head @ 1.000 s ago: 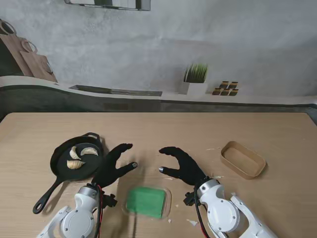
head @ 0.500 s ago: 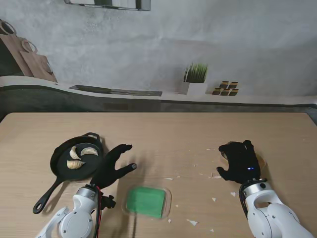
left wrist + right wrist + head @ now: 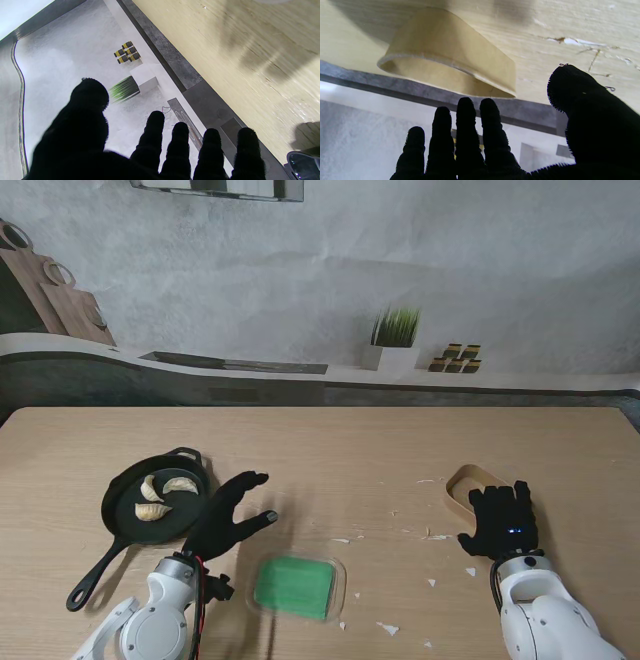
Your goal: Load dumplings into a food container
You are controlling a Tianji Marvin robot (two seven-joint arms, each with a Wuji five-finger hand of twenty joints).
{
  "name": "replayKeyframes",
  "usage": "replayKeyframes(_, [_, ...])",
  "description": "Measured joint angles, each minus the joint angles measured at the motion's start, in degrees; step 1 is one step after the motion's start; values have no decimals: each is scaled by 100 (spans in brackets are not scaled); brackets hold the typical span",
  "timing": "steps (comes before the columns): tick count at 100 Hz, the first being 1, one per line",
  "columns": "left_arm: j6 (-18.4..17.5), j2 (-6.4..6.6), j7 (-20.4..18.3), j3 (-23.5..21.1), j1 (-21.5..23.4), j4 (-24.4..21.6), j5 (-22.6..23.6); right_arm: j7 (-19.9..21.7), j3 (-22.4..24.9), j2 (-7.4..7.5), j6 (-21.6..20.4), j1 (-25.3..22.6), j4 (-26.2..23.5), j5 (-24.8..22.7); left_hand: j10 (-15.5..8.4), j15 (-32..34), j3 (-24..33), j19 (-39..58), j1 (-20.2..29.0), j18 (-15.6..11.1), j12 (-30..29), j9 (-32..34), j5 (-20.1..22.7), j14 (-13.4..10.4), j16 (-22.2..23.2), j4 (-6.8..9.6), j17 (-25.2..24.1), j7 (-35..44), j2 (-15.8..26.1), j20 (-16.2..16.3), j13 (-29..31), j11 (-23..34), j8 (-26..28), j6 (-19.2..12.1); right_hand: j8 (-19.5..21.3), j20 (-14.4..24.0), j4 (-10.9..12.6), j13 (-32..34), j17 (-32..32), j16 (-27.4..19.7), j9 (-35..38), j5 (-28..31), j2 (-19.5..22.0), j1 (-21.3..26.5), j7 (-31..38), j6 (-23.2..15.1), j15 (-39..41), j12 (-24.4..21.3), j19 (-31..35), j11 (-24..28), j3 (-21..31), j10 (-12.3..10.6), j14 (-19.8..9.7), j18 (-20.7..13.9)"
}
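Three pale dumplings [image 3: 163, 497] lie in a black cast-iron skillet [image 3: 125, 526] at the table's left. My left hand [image 3: 229, 514] hovers just right of the skillet, open, fingers spread and empty. The tan oval food container [image 3: 462, 483] sits at the right, largely covered by my right hand [image 3: 503, 522], which is above its near part with fingers extended and nothing held. The right wrist view has the container [image 3: 450, 60] just beyond the fingertips [image 3: 465, 107]. A green-lidded clear tray [image 3: 297, 587] lies near me between the arms.
White crumbs [image 3: 388, 629] are scattered over the wooden table [image 3: 350, 450] between the tray and the container. The skillet's handle [image 3: 92, 575] points toward me. A potted plant [image 3: 392, 335] and small blocks [image 3: 455, 358] stand on the ledge behind the table.
My right hand swung from the table's middle to the right and now sits over the near part of the container. The left hand stayed put.
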Motion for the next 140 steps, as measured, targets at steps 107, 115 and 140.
replayKeyframes(107, [-51, -12, 136, -160, 71, -37, 55, 318, -535, 248, -1111, 1177, 739, -1032, 372, -8, 11, -64, 0, 0, 0, 0, 212, 40, 0, 0, 0, 85, -1, 52, 0, 0, 111, 64, 152, -1623, -817, 3654, 1107, 555, 4233, 3071, -1406, 1329, 1590, -1446, 1783, 349, 3427, 789, 2175, -155, 298, 591])
replayKeyframes(115, [-62, -13, 145, -173, 75, -39, 59, 308, -516, 272, -1394, 1210, 564, -1023, 372, -8, 12, -64, 0, 0, 0, 0, 212, 40, 0, 0, 0, 85, -1, 53, 0, 0, 112, 72, 159, -1681, -914, 3661, 1107, 556, 4290, 3108, -1475, 1329, 1590, -1424, 1802, 367, 3496, 789, 2244, -150, 301, 593])
replayKeyframes(140, [-154, -17, 169, -252, 117, -53, 107, 602, -1247, 351, -1732, 1861, 232, -643, 372, -8, 13, -66, 0, 0, 0, 0, 212, 40, 0, 0, 0, 85, -1, 56, 0, 1, 115, 73, 192, -1775, -1040, 3720, 1107, 557, 4303, 3133, -1480, 1329, 1582, -1387, 1870, 417, 3565, 790, 2361, -129, 331, 639])
